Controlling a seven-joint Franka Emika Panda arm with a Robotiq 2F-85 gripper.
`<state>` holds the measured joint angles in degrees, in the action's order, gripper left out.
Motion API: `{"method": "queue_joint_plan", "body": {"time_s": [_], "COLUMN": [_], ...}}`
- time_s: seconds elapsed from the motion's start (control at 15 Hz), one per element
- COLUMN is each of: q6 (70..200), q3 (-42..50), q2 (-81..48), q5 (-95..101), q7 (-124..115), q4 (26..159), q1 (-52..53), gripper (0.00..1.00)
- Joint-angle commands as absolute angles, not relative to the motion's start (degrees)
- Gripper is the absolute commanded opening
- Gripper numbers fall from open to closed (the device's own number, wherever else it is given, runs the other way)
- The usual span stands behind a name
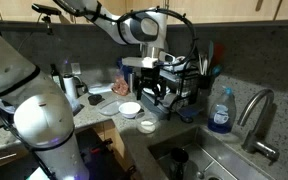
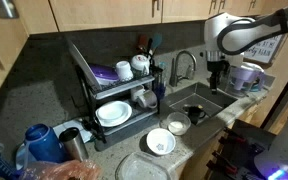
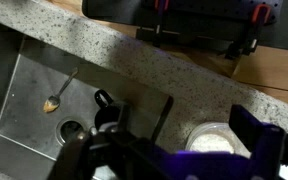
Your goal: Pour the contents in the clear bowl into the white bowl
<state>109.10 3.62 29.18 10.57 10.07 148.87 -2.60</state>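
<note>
1. At the counter's near edge in an exterior view, a clear plastic container [image 2: 139, 168] lay closest to the camera, partly cut off by the frame.
2. Just behind it sat the white bowl [image 2: 161, 142], upright, apparently empty.
3. The clear bowl [image 2: 177, 127] stood just beside the white bowl, on the side toward the sink [image 2: 212, 98] and near its rim. In an exterior view, the clear bowl [image 1: 147, 126] and the white bowl [image 1: 130, 108] showed a thin gap between them.
4. Further back, the gripper [image 2: 217, 72] hung well above counter level and touched nothing. The clear bowl lay below it and toward the camera. The bowl was round, so it had no long axis to line up with.
5. In the wrist view, the gripper [image 3: 134, 108] had its jaws apparently spread, with nothing between them. A spoon [image 3: 52, 103] lay on the sink floor to one side, and a pale bowl rim [image 3: 219, 140] showed at the frame's bottom. I could not tell which bowl it was.
6. Judgement: the next move needs a descent to the clear bowl's rim. The sink drop-off sat close on one side and the white bowl on the other.
7. Farthest back, the faucet [image 2: 184, 65] stood well apart from the bowls; the dish rack stood right beside them. The air above the bowls was open.
</note>
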Motion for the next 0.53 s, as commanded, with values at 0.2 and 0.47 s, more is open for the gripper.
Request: {"method": "queue_joint_plan", "body": {"time_s": [0.2,0.47], "q6": [109.0,110.2], "q3": [3.8,2.4], "q2": [29.2,25.1], "q5": [10.6,10.0], "q7": [10.0,6.6], "q4": [148.8,148.6], "q1": [-2.4,-1.8], "gripper": [1.00,1.00]}}
